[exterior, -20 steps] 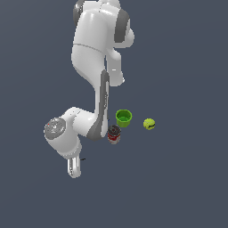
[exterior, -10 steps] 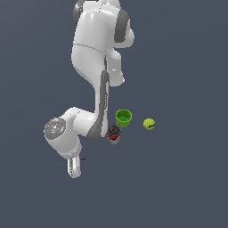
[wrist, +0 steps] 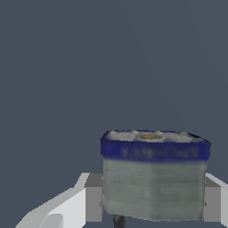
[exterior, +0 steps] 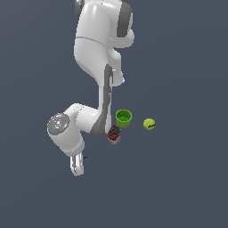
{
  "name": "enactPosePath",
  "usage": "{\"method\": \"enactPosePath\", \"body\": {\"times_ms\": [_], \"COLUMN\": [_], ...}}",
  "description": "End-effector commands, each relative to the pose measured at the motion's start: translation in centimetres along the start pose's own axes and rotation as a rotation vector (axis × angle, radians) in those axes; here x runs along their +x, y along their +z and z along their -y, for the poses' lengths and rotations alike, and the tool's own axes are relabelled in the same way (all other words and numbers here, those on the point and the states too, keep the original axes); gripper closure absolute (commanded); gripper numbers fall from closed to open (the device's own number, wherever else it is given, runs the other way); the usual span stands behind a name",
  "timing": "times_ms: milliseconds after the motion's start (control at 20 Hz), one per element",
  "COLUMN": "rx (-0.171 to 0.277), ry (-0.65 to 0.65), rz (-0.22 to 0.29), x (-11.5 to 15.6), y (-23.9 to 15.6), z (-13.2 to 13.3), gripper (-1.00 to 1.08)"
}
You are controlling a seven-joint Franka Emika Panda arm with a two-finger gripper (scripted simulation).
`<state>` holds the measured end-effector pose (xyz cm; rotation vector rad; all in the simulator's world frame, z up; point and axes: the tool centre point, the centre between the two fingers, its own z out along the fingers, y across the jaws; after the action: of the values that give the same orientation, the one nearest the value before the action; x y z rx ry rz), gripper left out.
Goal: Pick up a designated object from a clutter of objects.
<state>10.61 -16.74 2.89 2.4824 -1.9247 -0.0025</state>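
Observation:
The designated object (wrist: 153,178), a small grey box with a dark blue rim, is low in the wrist view and sits between my two fingers. The grey pads (wrist: 93,198) lie against its two sides, so my gripper (wrist: 153,202) is shut on it. A thin dark stub pokes out under the box. In the exterior view my gripper (exterior: 77,168) is low, well to the exterior view's left of the rest of the clutter. There the hand hides the box, apart from a tiny dark speck beside the hand.
A red-and-white can (exterior: 114,134) with a dark top stands close to the arm's forearm. Just behind it is a green cup (exterior: 124,117), and a yellow-green ball (exterior: 149,124) lies further to the exterior view's right. The floor is plain grey-blue.

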Motion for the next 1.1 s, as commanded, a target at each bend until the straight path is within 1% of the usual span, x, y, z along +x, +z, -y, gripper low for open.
{"method": "enactPosePath", "body": {"times_ms": [0,200,350,1050], "rx": [0.002,0.002,0.002,0.002], "ry": [-0.001,-0.001,-0.001,0.000], "rz": [0.000,0.000,0.001,-0.001], "x": [-1.0,-3.2,-5.3,-17.5], "y": [-1.0,-3.2,-5.4,-18.0], "z": [0.0,-0.1,-0.1,-0.5], "gripper": [1.08,1.08,1.08,1.08]}}
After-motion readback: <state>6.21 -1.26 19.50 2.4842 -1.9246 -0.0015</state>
